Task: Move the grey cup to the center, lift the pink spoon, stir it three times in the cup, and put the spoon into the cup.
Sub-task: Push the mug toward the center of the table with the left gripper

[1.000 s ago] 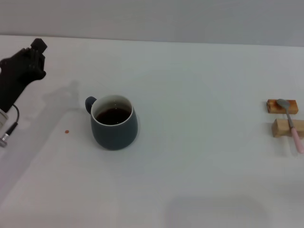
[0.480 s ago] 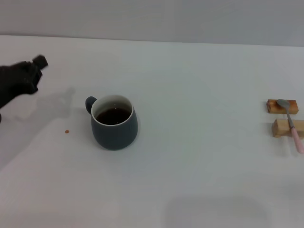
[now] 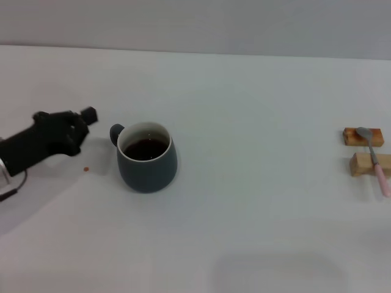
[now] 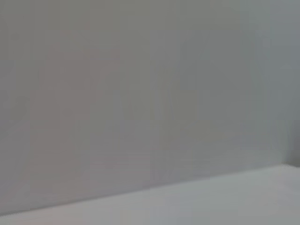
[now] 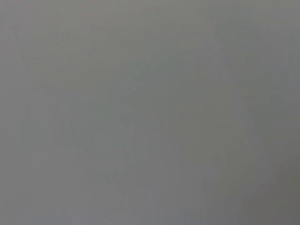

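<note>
The grey cup (image 3: 147,157) stands left of the table's middle in the head view, holding dark brown liquid, its loop handle (image 3: 115,133) turned to the left. My left gripper (image 3: 85,118) is low over the table just left of that handle, a short gap away. The pink spoon (image 3: 374,157) lies at the far right across two small wooden blocks (image 3: 365,151), silver bowl toward the back, pink handle toward the front. The right gripper is out of view. The left wrist view shows grey wall above a strip of white table, the right only blank grey surface.
A tiny orange speck (image 3: 86,169) lies on the white table (image 3: 256,201) left of the cup. A grey wall (image 3: 195,24) runs along the back edge of the table.
My left arm has swung down and to the right, from the far left edge to close beside the cup's handle. Cup and spoon have not moved.
</note>
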`<move>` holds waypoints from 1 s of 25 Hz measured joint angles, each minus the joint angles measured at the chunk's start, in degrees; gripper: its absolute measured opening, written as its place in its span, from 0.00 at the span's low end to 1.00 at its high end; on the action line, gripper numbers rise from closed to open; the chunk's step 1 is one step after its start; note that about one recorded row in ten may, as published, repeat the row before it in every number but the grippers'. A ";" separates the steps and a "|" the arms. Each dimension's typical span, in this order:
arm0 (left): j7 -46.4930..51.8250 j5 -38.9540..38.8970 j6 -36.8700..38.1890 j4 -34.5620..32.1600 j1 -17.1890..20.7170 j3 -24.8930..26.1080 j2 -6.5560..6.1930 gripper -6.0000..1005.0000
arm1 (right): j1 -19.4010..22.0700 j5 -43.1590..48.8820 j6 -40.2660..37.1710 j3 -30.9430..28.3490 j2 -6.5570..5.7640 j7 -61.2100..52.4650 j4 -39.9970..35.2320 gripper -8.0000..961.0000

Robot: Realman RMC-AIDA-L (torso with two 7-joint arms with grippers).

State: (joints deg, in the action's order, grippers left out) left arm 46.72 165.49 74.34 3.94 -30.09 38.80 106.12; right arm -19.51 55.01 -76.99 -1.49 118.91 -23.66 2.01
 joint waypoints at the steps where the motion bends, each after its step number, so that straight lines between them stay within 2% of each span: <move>1: 0.00 0.00 0.01 -0.42 -0.28 -0.40 0.29 0.02 | 0.00 0.00 0.06 0.00 -0.01 0.00 -0.02 0.50; 3: 0.00 0.00 0.01 -0.42 -0.28 -0.40 0.29 0.02 | 0.00 0.01 0.13 0.09 -0.04 0.00 -0.06 0.50; 4: 0.00 0.01 -0.01 -1.27 -0.80 -0.89 0.88 0.02 | 0.00 0.03 0.13 0.17 -0.04 0.00 -0.07 0.50; 5: -0.01 0.02 -0.24 -3.38 -1.69 -1.05 2.29 0.02 | 0.02 0.08 0.13 0.22 -0.05 0.00 -0.08 0.50; 6: -0.01 0.02 -0.24 -3.38 -1.69 -1.05 2.29 0.02 | 0.06 0.12 0.14 0.24 -0.05 0.00 -0.08 0.50; 8: -0.05 0.02 -0.34 -5.61 -2.47 -1.09 3.43 0.03 | 0.21 0.16 0.14 0.25 -0.06 0.00 -0.08 0.50; 9: -0.05 0.02 -0.34 -5.61 -2.47 -1.09 3.43 0.03 | 0.27 0.18 0.14 0.26 -0.07 0.01 -0.08 0.50; 10: -0.07 0.02 -0.39 -7.46 -3.19 -1.43 4.37 0.03 | 0.34 0.20 0.14 0.27 -0.08 0.00 -0.08 0.50; 12: -0.07 0.02 -0.47 -8.68 -3.67 -2.24 5.08 0.03 | 0.41 0.24 0.14 0.30 -0.08 0.00 -0.08 0.50; 25: -0.82 0.01 -0.65 -9.28 -3.20 -3.28 5.96 0.04 | 0.13 0.50 0.12 0.53 -0.08 0.00 -0.07 0.50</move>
State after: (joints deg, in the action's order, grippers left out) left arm 45.91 165.49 73.69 -5.34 -33.29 35.52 112.07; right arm -19.38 55.51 -76.87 -0.96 118.82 -23.66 1.93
